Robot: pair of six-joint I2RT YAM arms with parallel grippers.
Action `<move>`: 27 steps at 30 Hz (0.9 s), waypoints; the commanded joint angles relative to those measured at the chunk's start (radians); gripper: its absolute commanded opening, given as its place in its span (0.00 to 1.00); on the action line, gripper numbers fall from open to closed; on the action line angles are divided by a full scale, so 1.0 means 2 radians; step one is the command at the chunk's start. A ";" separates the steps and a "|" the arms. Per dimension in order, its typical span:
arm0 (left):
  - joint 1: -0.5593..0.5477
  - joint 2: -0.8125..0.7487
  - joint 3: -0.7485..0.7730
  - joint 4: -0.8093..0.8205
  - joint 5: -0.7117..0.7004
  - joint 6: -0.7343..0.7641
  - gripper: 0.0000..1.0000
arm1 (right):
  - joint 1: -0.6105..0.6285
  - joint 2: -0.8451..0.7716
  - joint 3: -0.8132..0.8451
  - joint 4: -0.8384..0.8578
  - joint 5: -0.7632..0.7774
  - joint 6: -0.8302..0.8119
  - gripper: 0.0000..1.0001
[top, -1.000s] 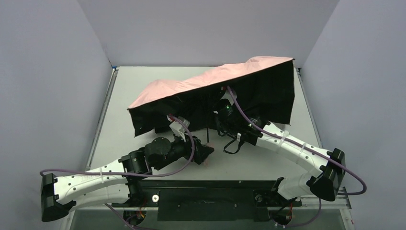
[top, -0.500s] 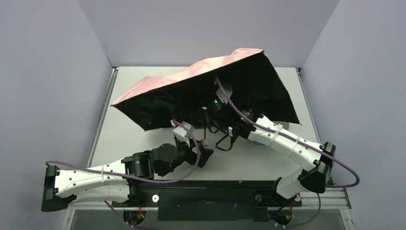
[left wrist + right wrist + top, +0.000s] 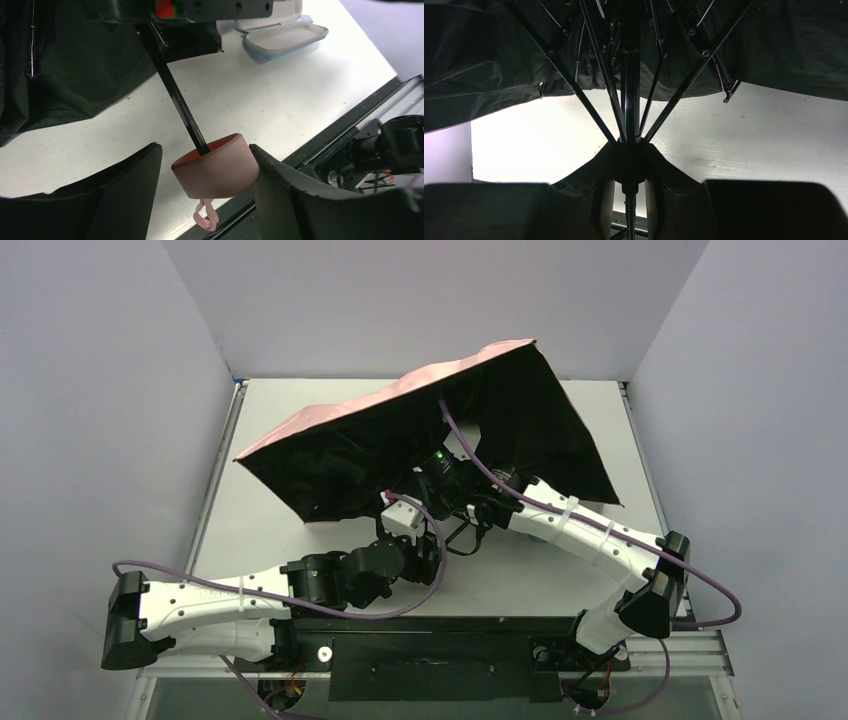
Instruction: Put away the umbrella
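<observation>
The umbrella [image 3: 400, 405] is open, pale pink on top and black underneath, tilted over the table's middle. My right gripper [image 3: 630, 150] is under the canopy [image 3: 499, 60], shut on the black hub where the ribs meet the shaft. In the top view it [image 3: 441, 466] sits just below the black lining. The thin black shaft [image 3: 177, 100] runs down to the small pink handle [image 3: 217, 172] with its loop strap [image 3: 206, 217]. My left gripper [image 3: 205, 150] stands open around that handle. Its right finger [image 3: 280, 190] touches the handle and a gap shows on the left.
A light blue oblong case [image 3: 285, 37] lies open on the white table [image 3: 250, 110] to the far right of the shaft. The table's black front rail [image 3: 430, 625] runs close below the handle. Grey walls close in three sides.
The right arm has swung the canopy left and tilted it steeper. The left arm has moved down a little at the handle, and its jaws have narrowed around it.
</observation>
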 commanded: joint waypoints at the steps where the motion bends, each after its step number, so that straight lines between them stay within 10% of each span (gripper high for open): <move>1: -0.013 0.022 0.044 -0.030 -0.043 0.006 0.58 | 0.003 0.003 0.029 0.006 0.009 0.006 0.00; 9: -0.022 0.036 0.062 -0.058 -0.101 -0.008 0.00 | 0.007 0.003 0.023 0.002 0.000 0.009 0.00; 27: 0.015 -0.007 0.006 0.060 -0.141 0.068 0.00 | 0.022 -0.032 -0.031 0.033 -0.117 0.010 0.00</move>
